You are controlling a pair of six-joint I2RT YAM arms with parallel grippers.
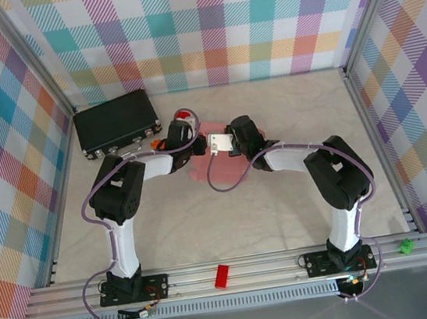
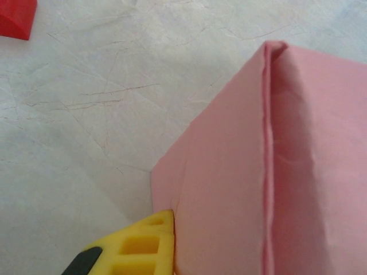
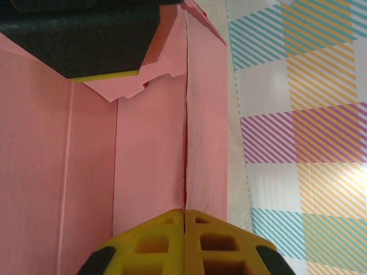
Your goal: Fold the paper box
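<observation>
Closest up, on the left wrist view, yellow finger (image 2: 150, 243) of left pincer (image 1: 193, 140) against a pale-pink wall of the paper box (image 2: 275, 172); cannot tell whether spread or pinching. Upper left on the white worktop (image 2: 86, 114), corner of a small red block (image 2: 16, 17). From above: black case (image 1: 116, 122) far left, box mid-worktop, partly under both wrists. On the right wrist view, right pincer (image 3: 184, 215) pressed together on an upright creased wall of the box. Along the near rail, red rail block (image 1: 222, 275), then green block (image 1: 405, 245) far right.
</observation>
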